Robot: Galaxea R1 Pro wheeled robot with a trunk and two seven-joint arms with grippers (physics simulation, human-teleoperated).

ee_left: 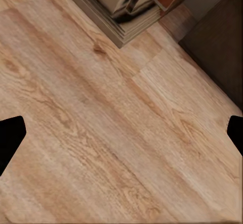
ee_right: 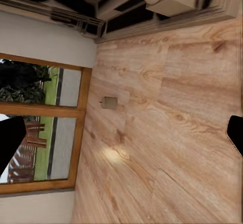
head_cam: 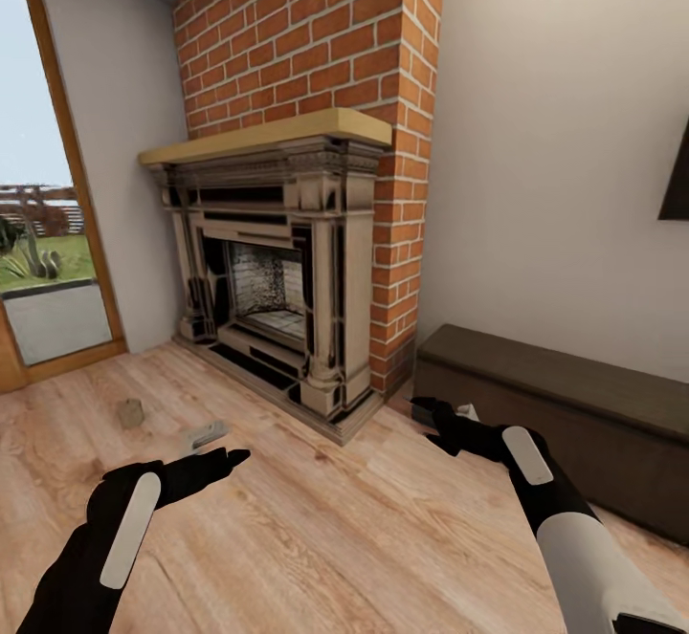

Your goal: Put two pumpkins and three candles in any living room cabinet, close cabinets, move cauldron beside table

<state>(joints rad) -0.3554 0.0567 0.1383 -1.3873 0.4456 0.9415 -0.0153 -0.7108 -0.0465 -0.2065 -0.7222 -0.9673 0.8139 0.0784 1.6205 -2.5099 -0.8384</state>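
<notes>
One cabinet (head_cam: 565, 404) lies along the wall at 3 o'clock, drawers closed, beside the fireplace (head_cam: 277, 271). Left gripper (head_cam: 225, 462) and right gripper (head_cam: 435, 424) are spread wide and empty, likely held low for travel. One candle (head_cam: 130, 412) sits on the floor (head_cam: 316, 529) at 10 o'clock from the left gripper, well apart.

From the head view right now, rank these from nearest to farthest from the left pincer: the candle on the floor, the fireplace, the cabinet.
1. fireplace, ahead against the brick chimney
2. cabinet, along the right wall
3. candle, on the floor well off to the left
</notes>
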